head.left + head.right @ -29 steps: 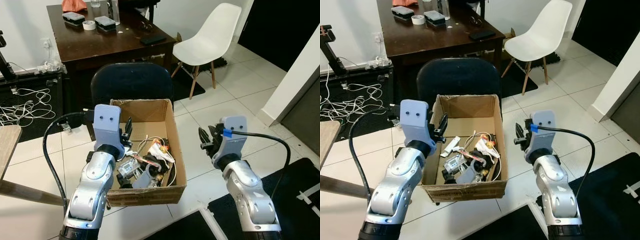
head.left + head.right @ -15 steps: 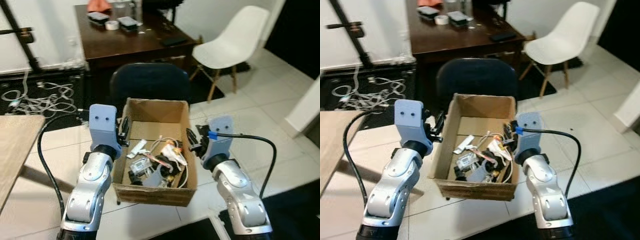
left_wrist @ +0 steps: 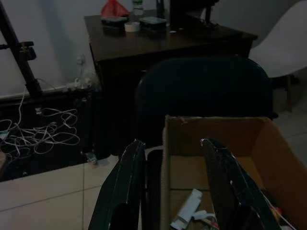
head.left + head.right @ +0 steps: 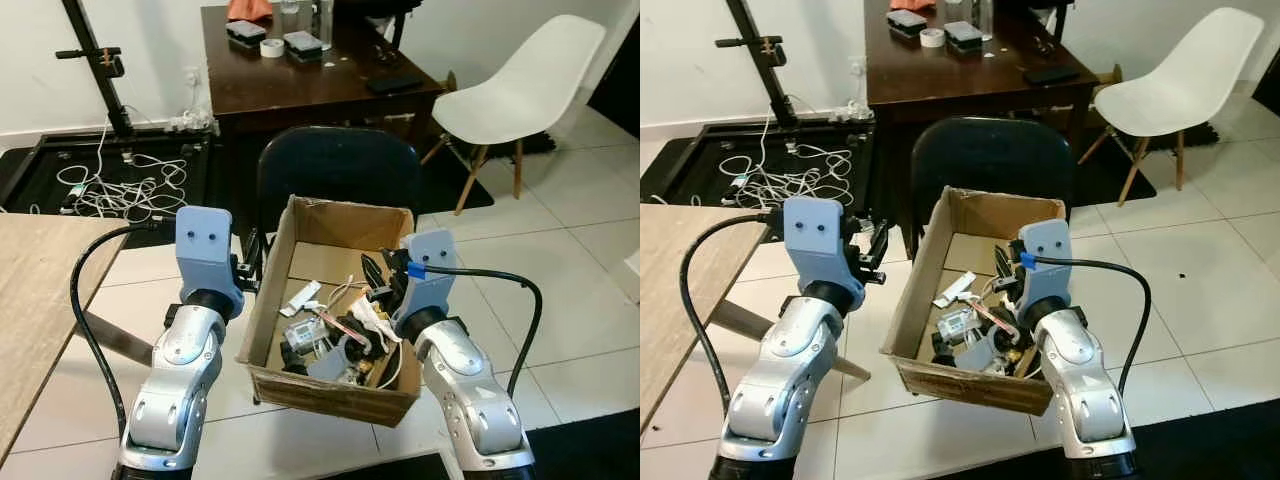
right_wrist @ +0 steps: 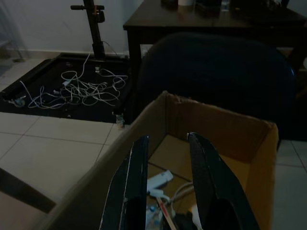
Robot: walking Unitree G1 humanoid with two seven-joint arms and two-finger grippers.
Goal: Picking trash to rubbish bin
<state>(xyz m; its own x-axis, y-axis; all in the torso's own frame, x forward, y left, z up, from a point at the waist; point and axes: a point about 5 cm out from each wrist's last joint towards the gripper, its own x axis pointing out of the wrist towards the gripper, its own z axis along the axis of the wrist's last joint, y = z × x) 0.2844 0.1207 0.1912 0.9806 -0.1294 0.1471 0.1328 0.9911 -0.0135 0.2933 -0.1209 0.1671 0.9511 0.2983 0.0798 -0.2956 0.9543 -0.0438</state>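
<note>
An open cardboard box (image 4: 345,228) stands on the seat of a black chair, holding mixed trash (image 4: 335,335): wires, wrappers, small white and grey pieces. My left gripper (image 4: 251,262) is open at the box's left wall; in the left wrist view that wall's edge (image 3: 165,163) rises between the left gripper's (image 3: 172,143) fingers. My right gripper (image 4: 376,280) is open above the right side of the box's inside, and nothing sits in the right gripper (image 5: 169,137) in its wrist view.
The black chair's backrest rises right behind the box, before a dark wooden table (image 4: 300,85). A white chair (image 4: 520,80) is at the back right. Loose cables (image 4: 120,185) and a black stand (image 4: 95,60) lie left. A light wooden tabletop (image 4: 30,290) juts in at my left.
The camera has swung left, so the scene sits further right. Both arms have shifted left relative to the box: the right gripper from outside its right wall to over its inside.
</note>
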